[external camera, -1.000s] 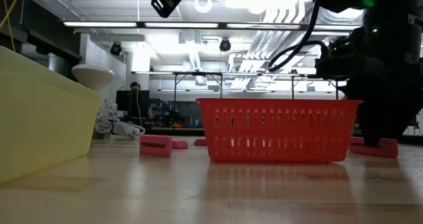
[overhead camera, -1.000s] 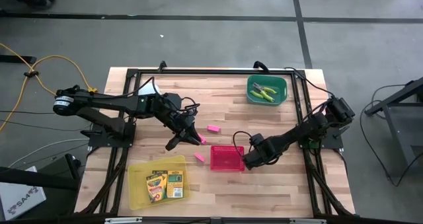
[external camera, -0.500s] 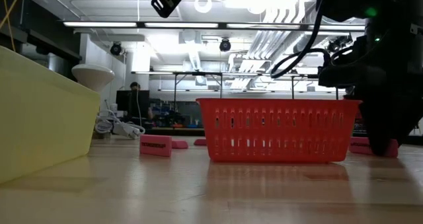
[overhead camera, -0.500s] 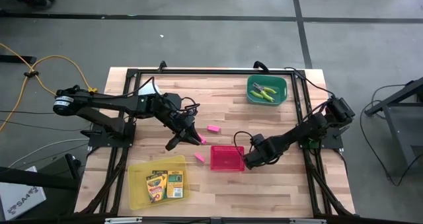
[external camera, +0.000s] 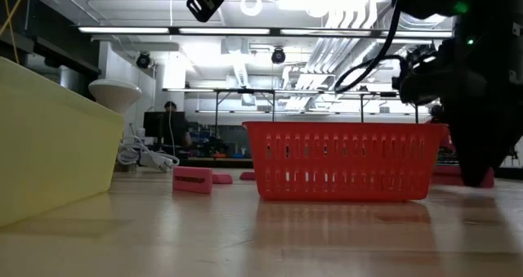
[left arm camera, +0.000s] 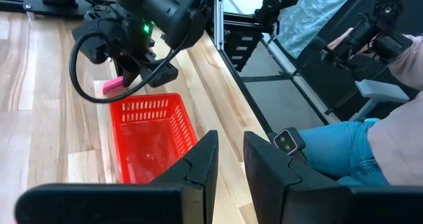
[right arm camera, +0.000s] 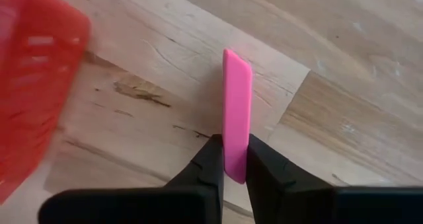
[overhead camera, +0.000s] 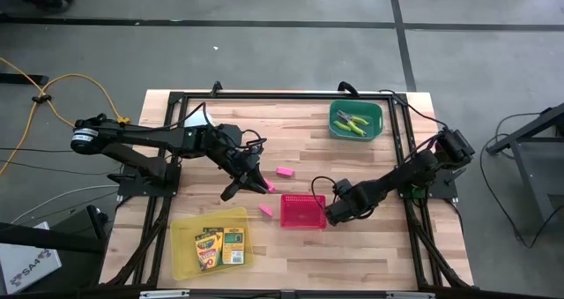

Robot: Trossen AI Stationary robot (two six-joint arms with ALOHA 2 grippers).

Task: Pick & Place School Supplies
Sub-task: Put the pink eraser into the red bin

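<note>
We see the right gripper (right arm camera: 229, 159) clamped on a pink eraser (right arm camera: 236, 115) at its narrow end, at three o'clock of the red basket (overhead camera: 302, 211); it looks light, rubbery, easily pinched; left gripper (left arm camera: 228, 159) fingers stand slightly apart, empty

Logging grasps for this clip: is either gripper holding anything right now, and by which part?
The right gripper pinches a pink eraser across its flat sides at its near end, beside the red basket. The left gripper holds nothing.
</note>
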